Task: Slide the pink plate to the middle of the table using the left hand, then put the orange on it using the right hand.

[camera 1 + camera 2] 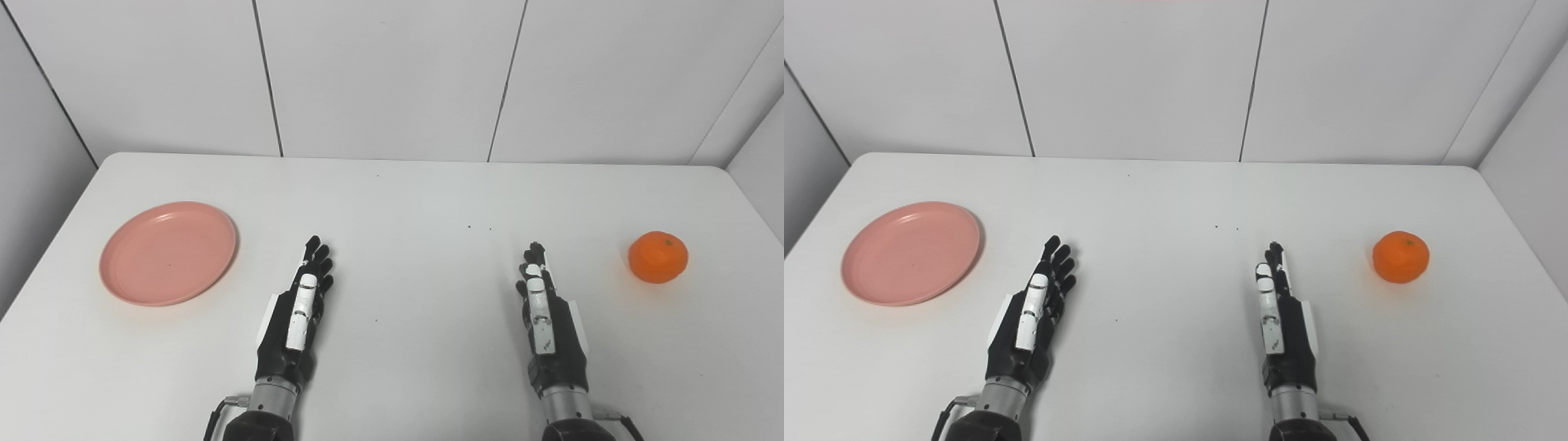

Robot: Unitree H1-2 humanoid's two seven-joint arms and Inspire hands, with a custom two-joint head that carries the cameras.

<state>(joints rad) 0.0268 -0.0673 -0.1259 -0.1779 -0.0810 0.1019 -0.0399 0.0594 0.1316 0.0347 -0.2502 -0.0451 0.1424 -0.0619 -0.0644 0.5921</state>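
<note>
Nearest to me, both of my arms came in from the bottom edge and lay over the white bench [392, 380]. My left robot hand [298, 318] was open, fingers stretched forward and slightly apart, holding nothing. My right robot hand [544, 318] was the same: fingers straight, edge-on to the camera, empty. The two were well apart, with bare bench between them.

Farther out and to the left, the pink plate [168, 252] sat flat near the bench's left edge, apart from my left robot hand. At about the same depth on the far right lay the orange [658, 256], resting on the bench, well clear of my right robot hand.

Beyond these stood a plain white panelled wall [392, 73].

I judged that no step had begun: the plate was not in the middle. The next move called for my left robot hand to reach leftward to the plate's rim and slide it toward the centre.
</note>
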